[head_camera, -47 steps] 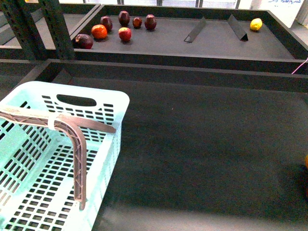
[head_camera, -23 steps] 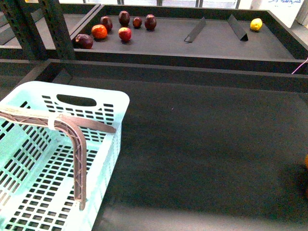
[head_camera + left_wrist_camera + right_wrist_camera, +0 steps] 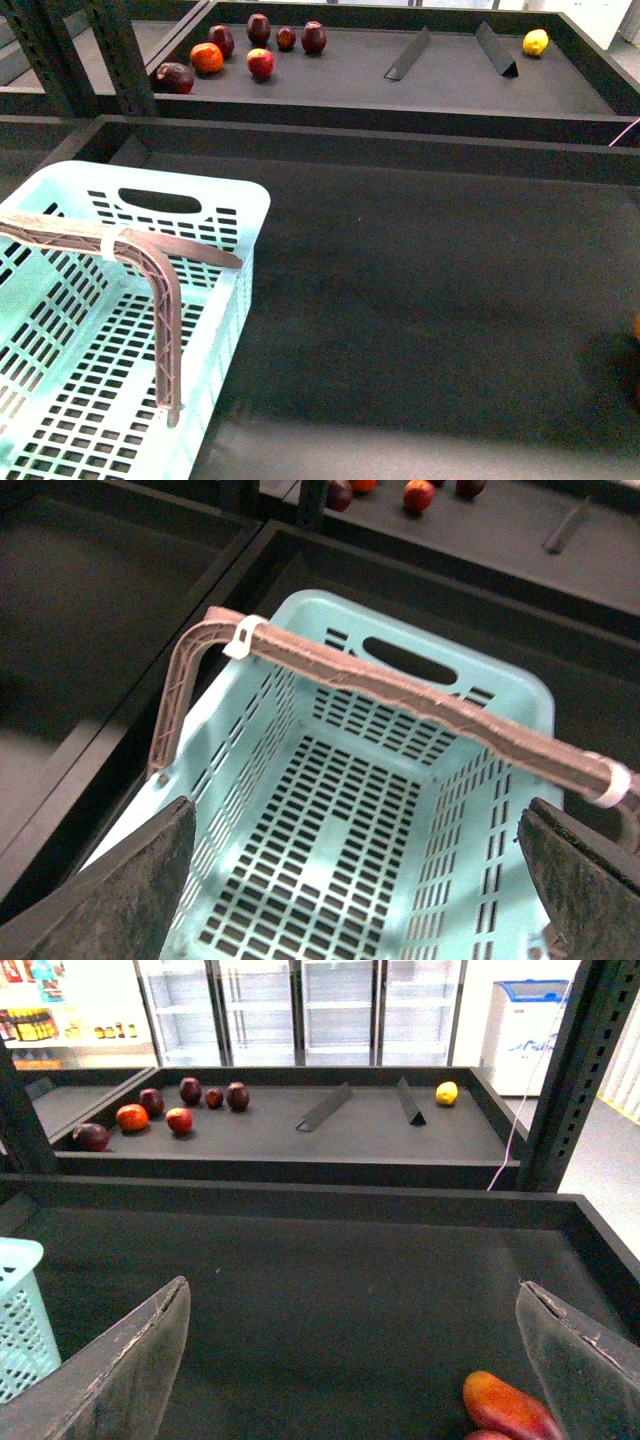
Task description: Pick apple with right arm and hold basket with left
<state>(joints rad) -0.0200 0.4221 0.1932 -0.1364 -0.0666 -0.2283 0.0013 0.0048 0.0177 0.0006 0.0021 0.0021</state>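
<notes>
Only the front view is shifting downward, so the left hand (image 3: 355,815) is hovering spread over the basket (image 3: 60,190) and the right hand (image 3: 350,1295) is gaping empty, well apart from the apple (image 3: 260,64) on the far shelf (image 3: 450,80).

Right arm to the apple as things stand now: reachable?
Probably, but only with a long reach. The right end effector is open over the near tray, and the apple sits in the far tray beyond a raised rim. Nothing else blocks the way.

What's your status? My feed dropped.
Left fingers open over basket, handle ungripped. Right fingers open, empty. Apple on far shelf among darker fruits. Shelf rim between.
</notes>
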